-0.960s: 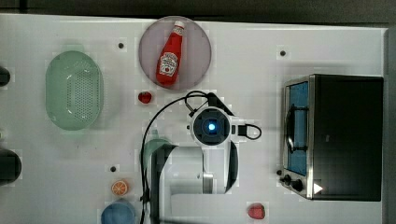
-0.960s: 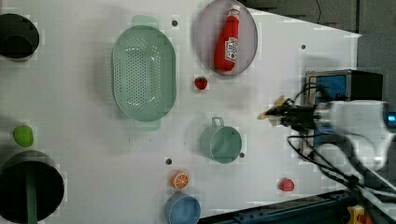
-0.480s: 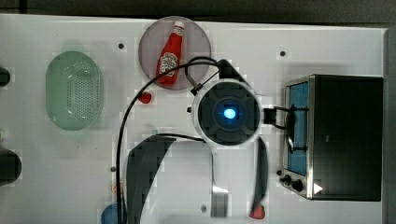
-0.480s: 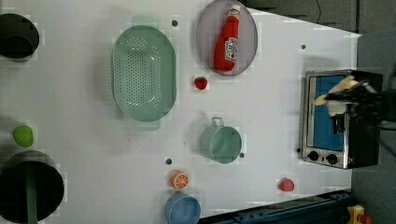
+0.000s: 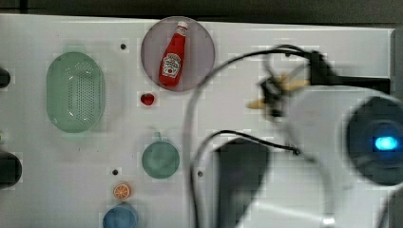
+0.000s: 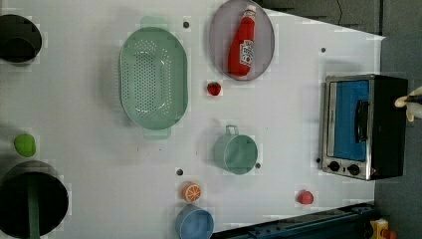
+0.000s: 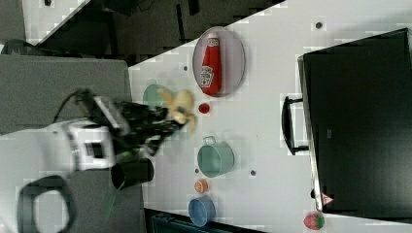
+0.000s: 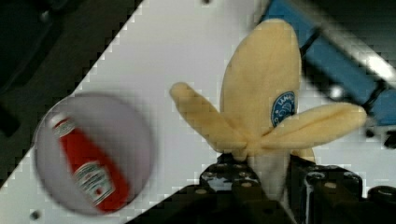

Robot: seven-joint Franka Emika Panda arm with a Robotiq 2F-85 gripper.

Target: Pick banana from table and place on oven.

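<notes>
My gripper (image 8: pixel 268 179) is shut on the banana (image 8: pixel 261 93), a pale yellow toy with splayed peel strips; its black fingers (image 8: pixel 322 184) clamp the lower end. In the right view the gripper (image 7: pixel 167 124) carries the banana (image 7: pixel 180 109) high above the white table (image 7: pixel 262 126), with the oven's (image 7: pixel 359 121) black top at the right view's right. In the left view the banana (image 6: pixel 410 107) pokes in at the left view's right edge, past the oven (image 6: pixel 363 127). In the top view the banana (image 5: pixel 280 90) sits at the blurred arm's tip.
A ketchup bottle (image 6: pixel 241 42) lies on a grey plate (image 6: pixel 263 30). On the table are a green colander (image 6: pixel 154 82), a teal cup (image 6: pixel 236 154), an orange slice (image 6: pixel 191 191), a blue bowl (image 6: pixel 194 224) and small red pieces (image 6: pixel 214 88). Dark pots (image 6: pixel 32 204) stand at the left view's left.
The arm has risen and carried the banana from over the table's middle toward the oven. In the left view it has gone from the oven's front to beyond its top.
</notes>
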